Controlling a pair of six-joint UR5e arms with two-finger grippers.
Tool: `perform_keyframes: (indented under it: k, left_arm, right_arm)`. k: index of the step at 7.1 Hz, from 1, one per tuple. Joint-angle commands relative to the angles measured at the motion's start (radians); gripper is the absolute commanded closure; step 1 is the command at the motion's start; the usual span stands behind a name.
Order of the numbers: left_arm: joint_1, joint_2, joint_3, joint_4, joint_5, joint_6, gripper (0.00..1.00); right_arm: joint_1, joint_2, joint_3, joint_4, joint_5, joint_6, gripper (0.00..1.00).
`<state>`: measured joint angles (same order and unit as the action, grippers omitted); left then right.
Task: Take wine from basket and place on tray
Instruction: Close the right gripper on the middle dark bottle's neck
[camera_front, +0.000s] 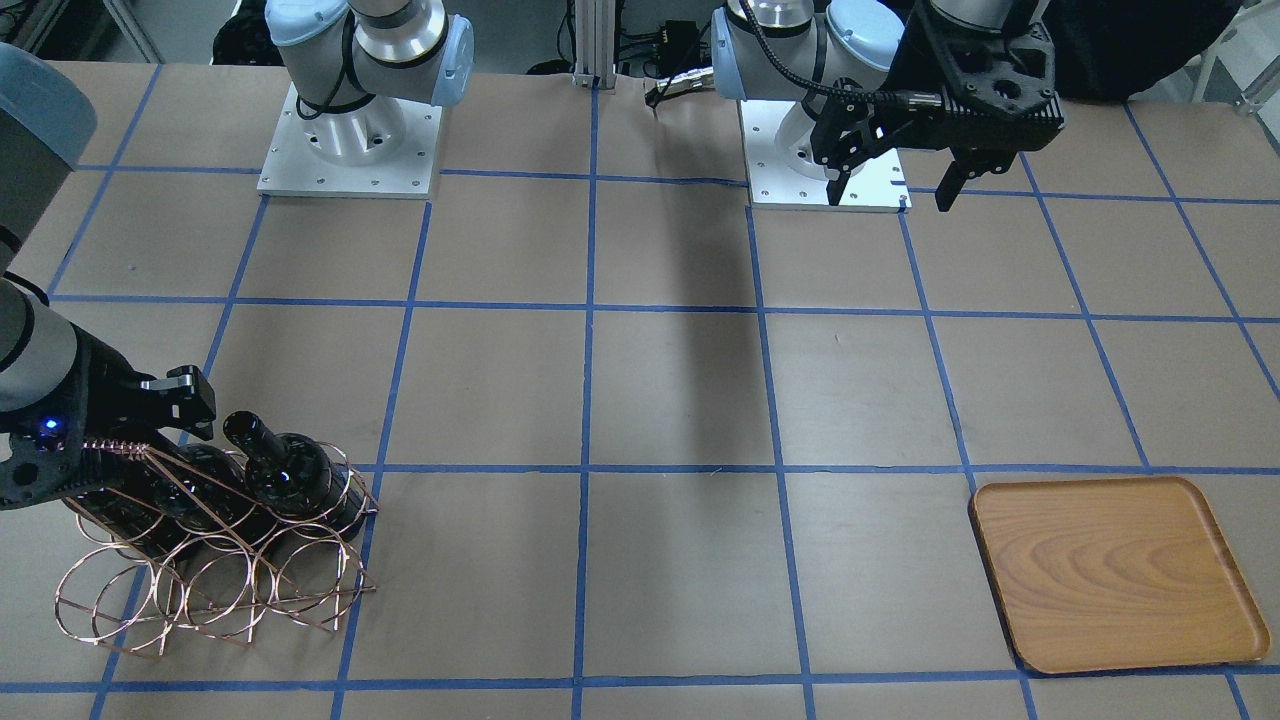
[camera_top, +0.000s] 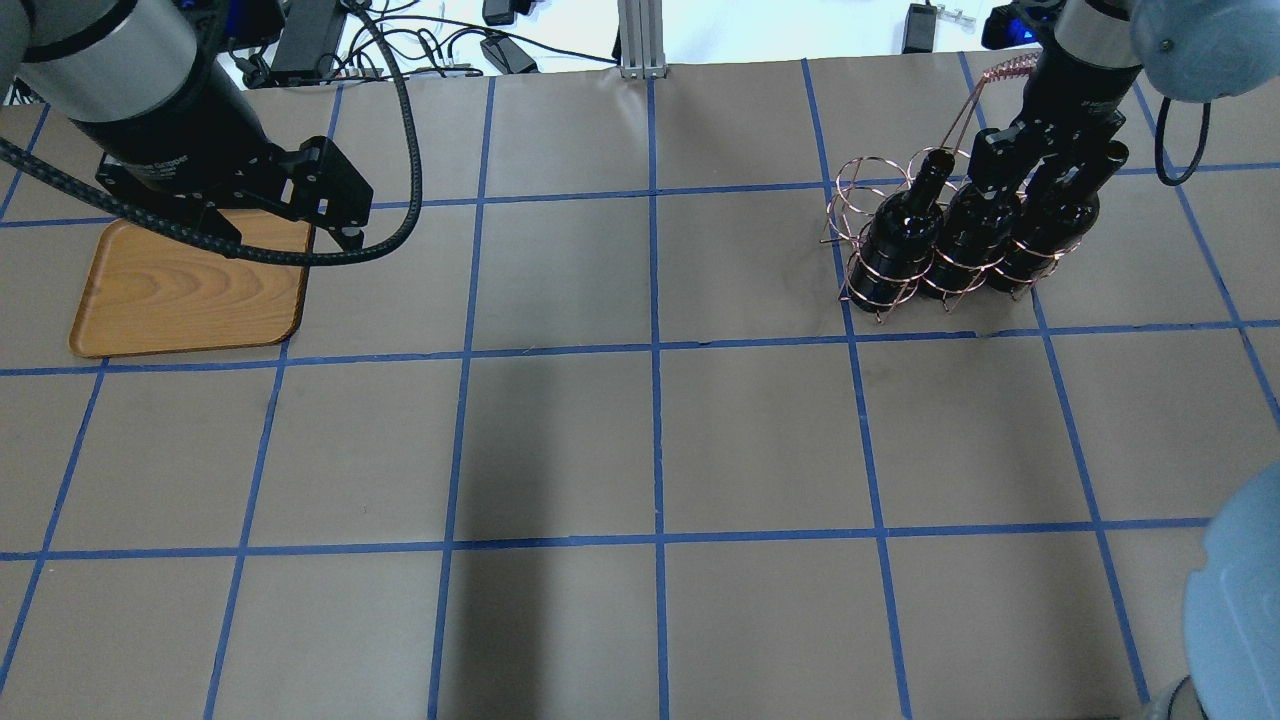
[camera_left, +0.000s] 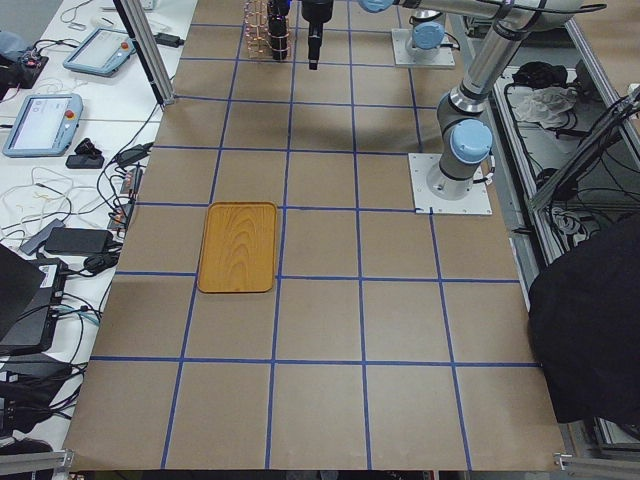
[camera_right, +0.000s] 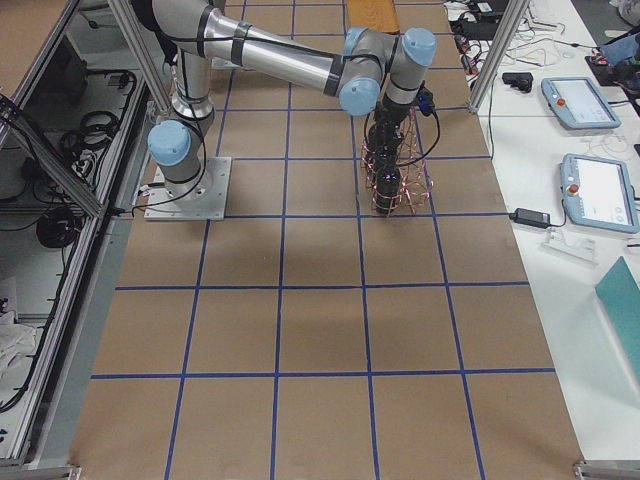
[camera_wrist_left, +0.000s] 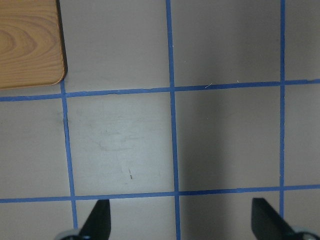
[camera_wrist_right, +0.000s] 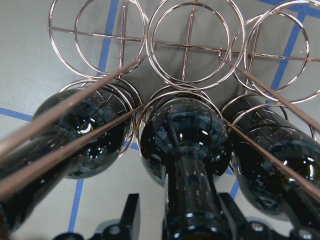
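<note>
Where we read the overhead view from its left: the tray (camera_top: 180, 300), flat on the tabletop; the left gripper (camera_wrist_left: 179, 215) hovering near it, fingers spread, empty. Far right, the basket (camera_wrist_right: 186, 46), three bottles abreast. Middle one, the wine (camera_wrist_right: 182, 135): heavy, rigid, slick, breakable, we judge; take the neck. The right gripper (camera_wrist_right: 179, 207) straddles that neck, fingers unclamped.

The overhead camera looks forward and down on the desk (camera_top: 640, 450), with the tray (camera_top: 185, 295) at far left. The front-facing one looks steeply down from the opposite side, tray lower right. Side cameras look along the desk, one from the tray's end, one from the far end. The left wrist camera, close above, shares the tray's corner. The right wrist camera sits nearest, against the basket (camera_wrist_right: 186, 46).
</note>
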<state>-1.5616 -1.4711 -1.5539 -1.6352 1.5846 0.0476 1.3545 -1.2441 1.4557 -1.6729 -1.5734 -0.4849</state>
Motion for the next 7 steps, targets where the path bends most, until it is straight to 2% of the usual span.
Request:
perform_keyframes:
  k: [1, 7]
  left_arm:
    - [0.000, 0.000, 0.000, 0.000, 0.000, 0.000, 0.00]
    - [0.000, 0.000, 0.000, 0.000, 0.000, 0.000, 0.00]
  right_arm:
    - [0.000, 0.000, 0.000, -0.014, -0.022, 0.000, 0.41]
    - [0.005, 0.002, -0.003, -0.059, -0.005, 0.003, 0.44]
